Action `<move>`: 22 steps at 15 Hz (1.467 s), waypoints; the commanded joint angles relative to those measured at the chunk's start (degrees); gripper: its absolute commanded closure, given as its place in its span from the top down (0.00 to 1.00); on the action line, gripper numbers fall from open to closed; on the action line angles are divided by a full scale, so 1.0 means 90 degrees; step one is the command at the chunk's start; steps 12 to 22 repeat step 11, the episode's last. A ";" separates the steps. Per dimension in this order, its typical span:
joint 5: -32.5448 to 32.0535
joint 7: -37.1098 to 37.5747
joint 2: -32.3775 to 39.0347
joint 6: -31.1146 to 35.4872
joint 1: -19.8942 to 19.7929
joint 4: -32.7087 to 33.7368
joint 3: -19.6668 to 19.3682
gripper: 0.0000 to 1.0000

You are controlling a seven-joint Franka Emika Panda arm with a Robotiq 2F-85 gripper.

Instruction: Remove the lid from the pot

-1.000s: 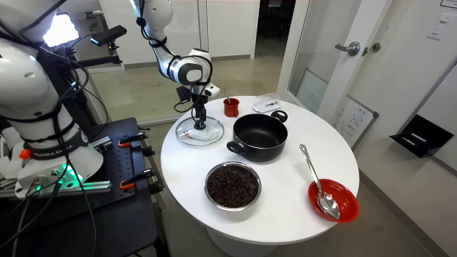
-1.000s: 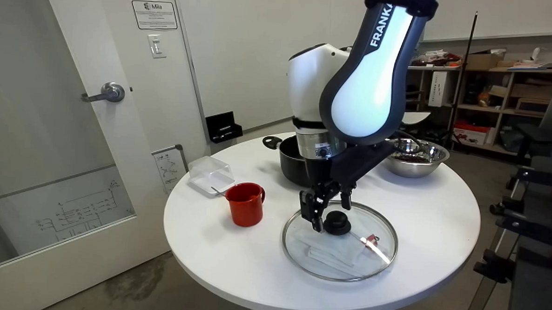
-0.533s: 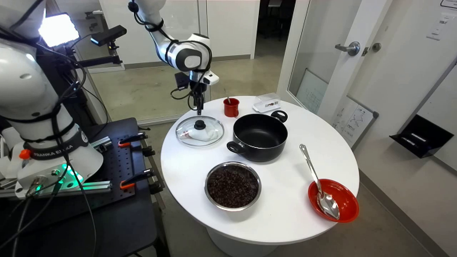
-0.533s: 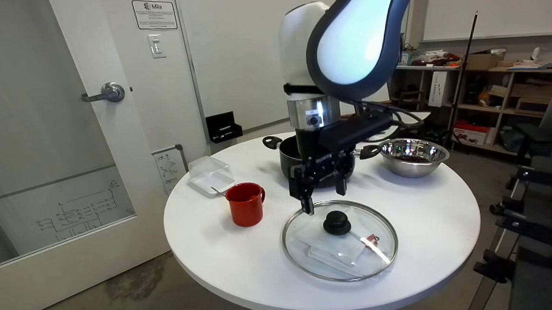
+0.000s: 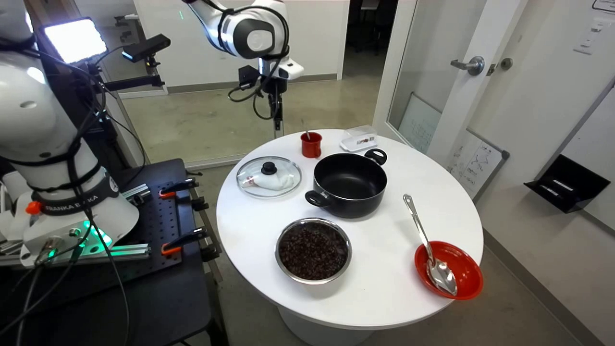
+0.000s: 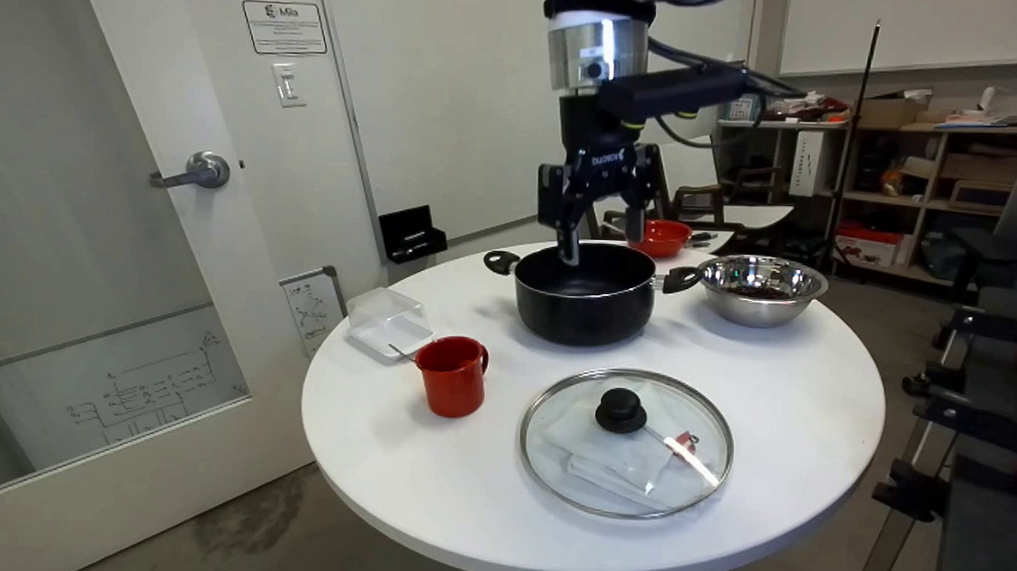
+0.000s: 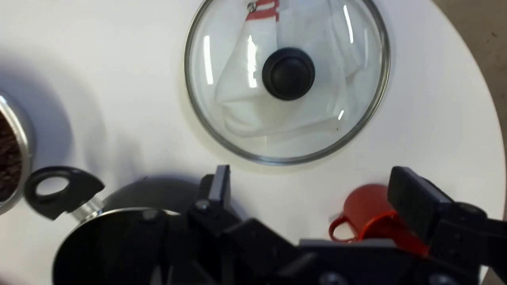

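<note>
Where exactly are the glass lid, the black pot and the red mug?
Glass lid (image 7: 288, 74): in the wrist view, on its central knob.
Black pot (image 6: 584, 315): in an exterior view, on its outer wall.
Red mug (image 6: 454, 389): in an exterior view, on its side.

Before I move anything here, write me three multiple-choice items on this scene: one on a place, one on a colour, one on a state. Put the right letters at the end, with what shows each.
1. Where is the lid?
A) on the table, apart from the pot
B) on top of the pot
C) under the pot

2. What colour is the mug?
A) blue
B) white
C) red

3. How do the fingers stand?
A) shut on the mug
B) apart, gripping nothing
C) shut on the lid

Right letters:
1 A, as both exterior views show bare table between lid and pot.
2 C, as its outside looks red in every view.
3 B, as the wrist view shows a gap between them with nothing pinched in it.
</note>
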 commanded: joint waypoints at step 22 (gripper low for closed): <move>-0.0195 0.0191 -0.1475 -0.0241 -0.1443 -0.0131 0.0146 1.00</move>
